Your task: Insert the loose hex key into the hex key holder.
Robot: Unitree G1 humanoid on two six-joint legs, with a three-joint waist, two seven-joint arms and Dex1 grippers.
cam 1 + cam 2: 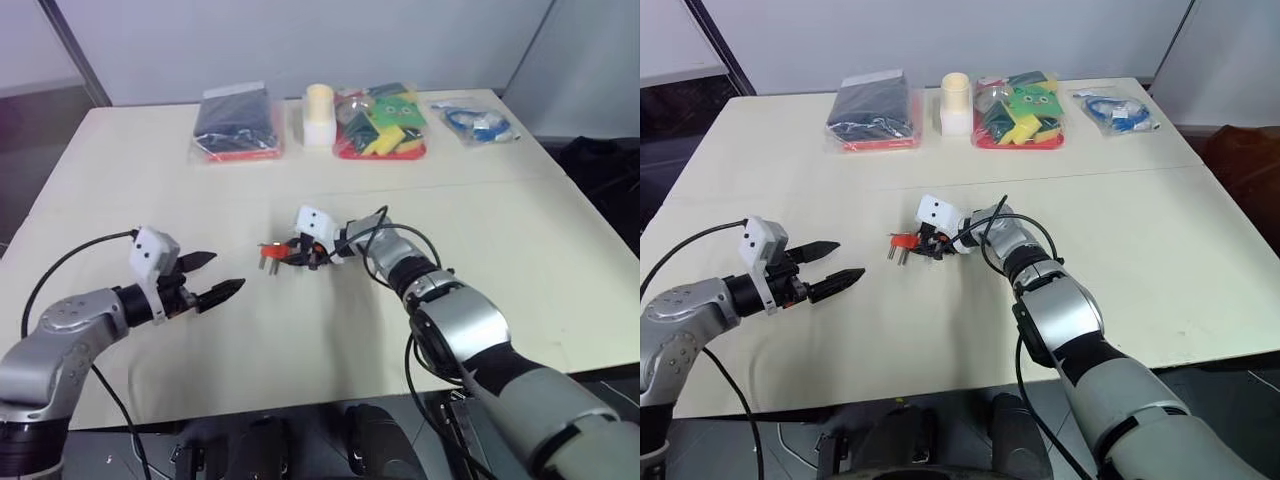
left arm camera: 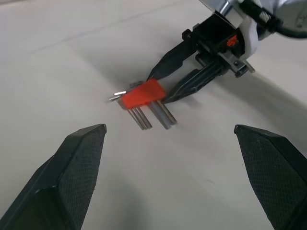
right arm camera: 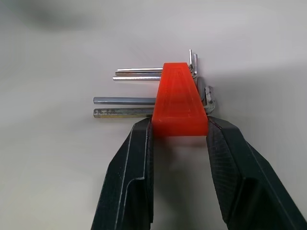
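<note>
Head views: the right gripper (image 1: 290, 252) reaches to mid-table, its two fingers pinching the hex key holder (image 1: 271, 251) at their tips. The left gripper (image 1: 215, 275) hangs near, jaws spread and empty, pointing toward the holder.

Left wrist view: beyond its own spread fingers (image 2: 79, 158), the holder is held in the right gripper's fingers, keys projecting toward them.

Right wrist view: both pads bear on the wider end of the orange block, the keys (image 3: 125, 100) projecting sideways past the left pad.

Handling: the holder looks light, rigid and smooth-sided; grasp its flat flanks, not the thin keys. A loose hex key cannot be told apart here.
</note>
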